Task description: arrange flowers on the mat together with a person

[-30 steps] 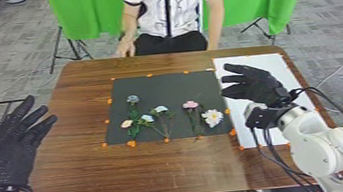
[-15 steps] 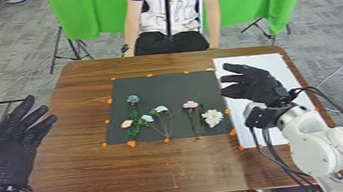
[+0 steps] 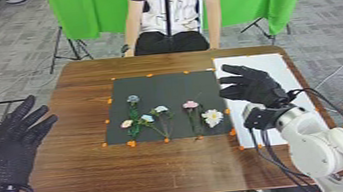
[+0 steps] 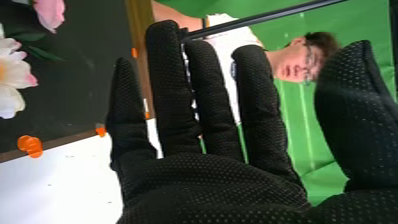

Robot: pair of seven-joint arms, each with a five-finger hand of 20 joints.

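The dark mat [image 3: 158, 87] lies on the table, with several flowers across its nearer half. A blue-grey flower [image 3: 132, 99] is farthest back, above a pale pink one [image 3: 126, 123]; white-blue blooms [image 3: 160, 109] are beside them. Toward the mat's right side are a pink flower [image 3: 190, 104] and a large white flower [image 3: 213, 116]. My right hand [image 3: 254, 85] is open above the white sheet, right of the mat, holding nothing. Its open fingers [image 4: 213, 100] stand straight in the right wrist view, near the white flower [image 4: 12, 75]. My left hand [image 3: 13, 145] is open at the table's left side.
A white sheet [image 3: 250, 135] lies along the right of the table [image 3: 157, 170]. Orange tape bits [image 3: 131, 143] edge the mat. A person [image 3: 172, 13] is at the far edge, arms down, touching no flower. Behind hangs a green curtain [image 3: 87, 16].
The person's arm on the left side has drawn back a little from the table's far edge since a second ago. Flowers and both my hands look nearly unmoved.
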